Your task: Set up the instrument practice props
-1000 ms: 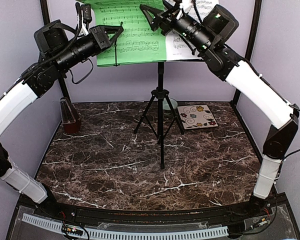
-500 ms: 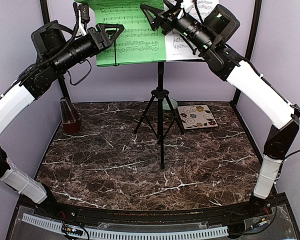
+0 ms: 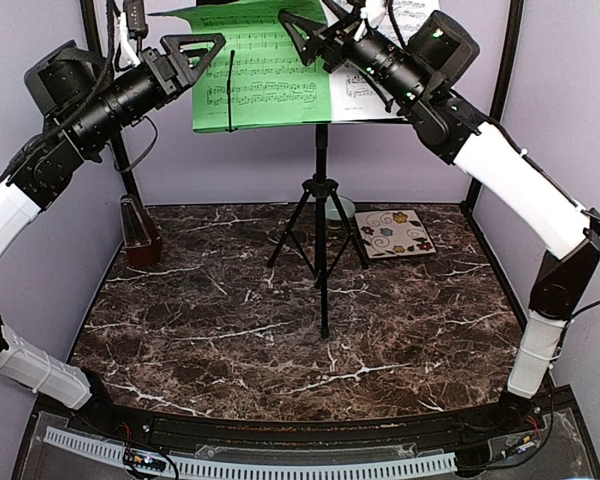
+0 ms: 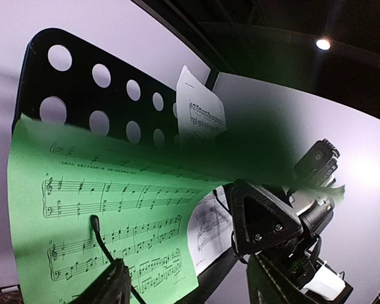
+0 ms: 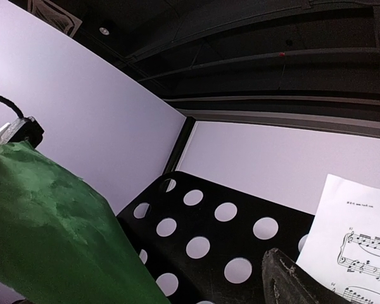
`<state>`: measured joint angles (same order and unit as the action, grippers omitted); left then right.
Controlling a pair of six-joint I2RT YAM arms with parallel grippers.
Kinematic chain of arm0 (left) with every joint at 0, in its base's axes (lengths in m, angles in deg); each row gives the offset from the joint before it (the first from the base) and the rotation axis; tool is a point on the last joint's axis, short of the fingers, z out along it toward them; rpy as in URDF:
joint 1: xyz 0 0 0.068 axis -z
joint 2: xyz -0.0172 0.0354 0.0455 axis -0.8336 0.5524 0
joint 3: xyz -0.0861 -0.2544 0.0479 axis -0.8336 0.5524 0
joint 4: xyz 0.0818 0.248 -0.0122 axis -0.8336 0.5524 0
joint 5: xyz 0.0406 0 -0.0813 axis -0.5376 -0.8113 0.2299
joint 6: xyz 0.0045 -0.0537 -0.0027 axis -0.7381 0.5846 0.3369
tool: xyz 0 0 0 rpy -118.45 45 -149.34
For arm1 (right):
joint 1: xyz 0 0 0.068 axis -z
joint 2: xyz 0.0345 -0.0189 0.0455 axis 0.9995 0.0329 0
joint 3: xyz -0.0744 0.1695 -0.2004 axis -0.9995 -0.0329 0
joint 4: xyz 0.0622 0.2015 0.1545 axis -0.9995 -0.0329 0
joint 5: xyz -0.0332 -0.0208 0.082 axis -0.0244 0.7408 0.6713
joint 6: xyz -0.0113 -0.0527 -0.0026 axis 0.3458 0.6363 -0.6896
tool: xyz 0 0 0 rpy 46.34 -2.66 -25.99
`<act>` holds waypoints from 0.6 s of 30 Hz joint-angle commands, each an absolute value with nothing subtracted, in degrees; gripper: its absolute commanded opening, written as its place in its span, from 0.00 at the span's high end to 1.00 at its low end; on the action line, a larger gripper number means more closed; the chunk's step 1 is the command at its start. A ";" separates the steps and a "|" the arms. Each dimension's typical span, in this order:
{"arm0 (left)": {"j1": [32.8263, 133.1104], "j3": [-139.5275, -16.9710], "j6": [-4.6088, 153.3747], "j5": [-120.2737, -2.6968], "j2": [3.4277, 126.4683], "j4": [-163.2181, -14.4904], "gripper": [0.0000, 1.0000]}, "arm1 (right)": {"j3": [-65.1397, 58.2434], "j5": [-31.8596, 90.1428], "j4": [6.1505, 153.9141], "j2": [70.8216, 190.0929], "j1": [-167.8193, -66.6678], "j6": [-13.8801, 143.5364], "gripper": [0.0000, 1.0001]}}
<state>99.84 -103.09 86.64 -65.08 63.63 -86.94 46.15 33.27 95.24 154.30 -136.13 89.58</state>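
Note:
The black tripod music stand (image 3: 321,200) stands mid-table, its perforated desk (image 4: 101,95) (image 5: 202,240) high at the back. A green sheet (image 3: 265,70) (image 4: 114,209) leans on the desk under a thin wire holder (image 4: 101,237), its top edge curling forward. Beside it on the right rests a white sheet (image 3: 365,92) (image 5: 354,244). My left gripper (image 3: 195,50) (image 4: 196,292) hangs open just left of the green sheet, holding nothing. My right gripper (image 3: 302,27) (image 5: 177,297) is open at the sheet's top right corner; green paper (image 5: 50,234) hides its left finger. The metronome (image 3: 138,232) stands at the table's left.
A pale green bowl (image 3: 343,208) sits behind the tripod legs, and a cream patterned tile (image 3: 395,232) lies to its right. Lilac walls and black frame posts (image 3: 507,60) close in the back and both sides of the marble table (image 3: 280,340).
My left gripper has opened and pulled back up and to the left, off the green sheet. The sheet has stayed on the desk. My right arm has barely moved.

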 commanded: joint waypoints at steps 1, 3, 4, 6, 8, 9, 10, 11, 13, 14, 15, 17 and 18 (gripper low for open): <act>100.62 -101.95 84.84 -60.75 62.58 -91.18 0.37 | 45.60 32.42 97.87 151.75 -136.47 89.37 0.14; 100.76 -101.90 84.32 -57.49 63.19 -94.36 0.38 | 45.40 32.49 98.03 151.64 -136.53 89.16 0.14; 100.82 -102.02 83.85 -56.72 63.65 -95.93 0.39 | 45.22 32.49 98.22 151.53 -136.49 89.05 0.14; 100.85 -103.35 82.89 -56.53 64.97 -97.72 0.39 | 44.56 32.41 98.72 151.27 -136.58 88.88 0.14; 100.90 -105.75 81.88 -57.76 67.03 -98.50 0.40 | 43.88 32.33 98.97 150.86 -136.57 88.78 0.13; 100.86 -107.09 81.24 -58.28 68.05 -98.96 0.40 | 43.52 32.21 98.99 150.67 -136.55 88.74 0.13; 100.83 -108.34 80.61 -58.95 69.03 -99.44 0.40 | 43.14 32.10 99.07 150.50 -136.54 88.77 0.12; 100.83 -109.73 79.98 -59.79 69.99 -99.85 0.40 | 42.64 31.97 99.22 150.18 -136.59 88.78 0.12; 100.80 -112.52 78.78 -61.25 71.91 -100.91 0.40 | 41.20 31.67 99.92 149.21 -136.61 88.78 0.11; 100.78 -113.64 78.13 -62.08 72.89 -101.44 0.40 | 40.25 31.49 100.45 148.33 -136.55 88.67 0.11; 100.77 -114.74 77.72 -62.99 73.90 -101.79 0.41 | 39.17 31.36 101.09 147.60 -136.56 88.49 0.11; 100.77 -117.53 76.25 -64.16 76.18 -102.02 0.41 | 36.69 31.26 102.43 145.98 -136.66 88.07 0.10; 100.78 -118.97 75.44 -64.99 77.18 -102.01 0.40 | 35.10 31.28 103.09 145.18 -136.66 88.00 0.09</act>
<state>100.67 -113.74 79.51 -61.74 75.08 -98.08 38.63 32.31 97.91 149.58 -136.13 89.05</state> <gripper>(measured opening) 0.596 0.901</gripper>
